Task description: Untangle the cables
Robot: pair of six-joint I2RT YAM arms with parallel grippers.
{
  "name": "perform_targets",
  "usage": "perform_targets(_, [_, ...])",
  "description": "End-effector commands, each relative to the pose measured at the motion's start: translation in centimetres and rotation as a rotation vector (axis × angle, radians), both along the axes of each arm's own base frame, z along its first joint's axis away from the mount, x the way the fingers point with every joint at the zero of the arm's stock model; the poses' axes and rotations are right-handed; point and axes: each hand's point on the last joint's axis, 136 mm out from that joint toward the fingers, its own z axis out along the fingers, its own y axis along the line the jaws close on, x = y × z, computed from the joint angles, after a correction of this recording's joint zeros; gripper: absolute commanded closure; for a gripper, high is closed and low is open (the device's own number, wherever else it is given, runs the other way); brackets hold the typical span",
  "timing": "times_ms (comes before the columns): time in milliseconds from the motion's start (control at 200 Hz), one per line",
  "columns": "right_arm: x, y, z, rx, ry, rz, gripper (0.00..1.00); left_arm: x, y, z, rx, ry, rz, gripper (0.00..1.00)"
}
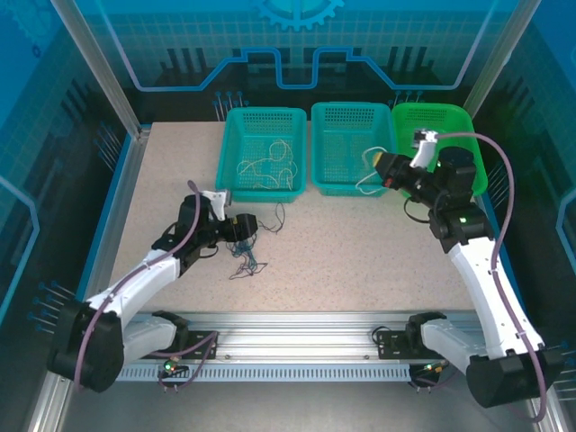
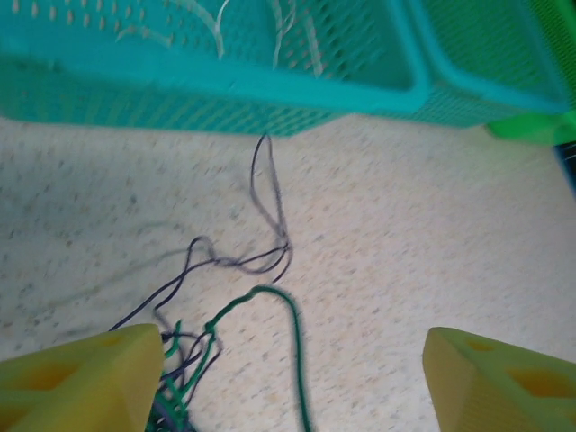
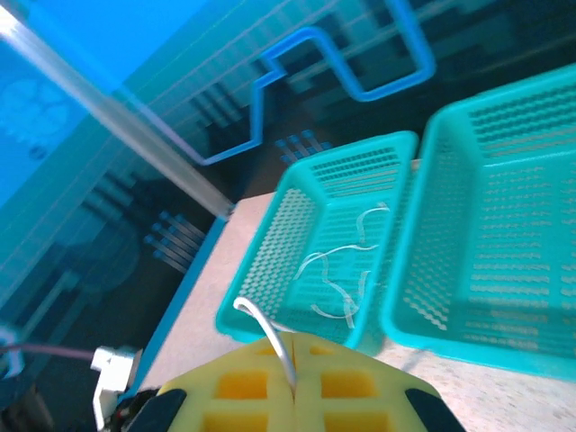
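Top cam: left gripper point(image 1: 245, 230) sits low over the table point(image 1: 360, 270), right beside the dark tangle point(image 1: 247, 261) of cables in front of the left teal basket point(image 1: 261, 193). Jaws are too small to read there. Left wrist cam settles it: yellow fingers point(image 2: 81, 378) stand wide apart with nothing clamped. The green strand point(image 2: 295, 333) and purplish strand point(image 2: 270, 202) lie loose on the table ahead of them. The tangle's core is cut off at the bottom edge and blurred.

Pale strands point(image 1: 270, 166) lie inside the left teal basket.

Middle teal basket point(image 1: 337, 189): from above, a pale loop point(image 1: 364, 184) hangs over its front wall, below the right gripper point(image 1: 375, 164). Right wrist cam adds what top can't: jaws pressed together, pinching a pale strand that curls up out of the seam. Can't tell where its far end goes.

Green basket point(image 1: 432, 112) is partly hidden behind the right arm.
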Motion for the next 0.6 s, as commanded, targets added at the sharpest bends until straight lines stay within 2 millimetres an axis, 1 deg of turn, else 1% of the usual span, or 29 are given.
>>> perform_targets(0, [-0.4, 2.7, 2.6, -0.051, -0.080, 0.096, 1.00, 0.3, -1.5, 8.5, -0.050, -0.271, -0.088, 0.18])
perform_targets(35, [-0.4, 3.7, 3.3, -0.055, -0.100, 0.122, 1.00, -0.1, -1.6, 10.1, -0.059, -0.316, -0.097, 0.14])
perform_targets(115, [0.0, 5.6, 5.3, -0.069, -0.143, 0.171, 1.00, -1.1, -1.5, 12.7, -0.076, -0.380, -0.109, 0.01])
perform_targets(225, [0.8, 8.0, 8.3, -0.080, -0.205, 0.231, 1.00, -2.5, -0.4, 14.8, -0.080, -0.433, -0.065, 0.01])
perform_targets(320, [1.6, 10.3, 10.7, -0.071, -0.256, 0.284, 1.00, -4.1, 0.0, 16.3, -0.079, -0.479, -0.077, 0.01])
perform_targets(380, [2.3, 11.7, 12.0, -0.065, -0.286, 0.311, 1.00, -4.9, 0.1, 16.9, -0.074, -0.483, -0.086, 0.01])
perform_targets(450, [3.1, 13.2, 13.6, -0.059, -0.323, 0.334, 1.00, -5.3, 0.3, 17.2, -0.060, -0.468, -0.083, 0.01])
perform_targets(530, [4.8, 14.5, 14.3, -0.056, -0.339, 0.334, 1.00, -5.3, 0.8, 17.0, -0.036, -0.436, -0.060, 0.01])
perform_targets(595, [6.9, 15.3, 14.1, -0.047, -0.329, 0.321, 1.00, -5.0, 1.6, 16.6, -0.010, -0.405, -0.013, 0.01])
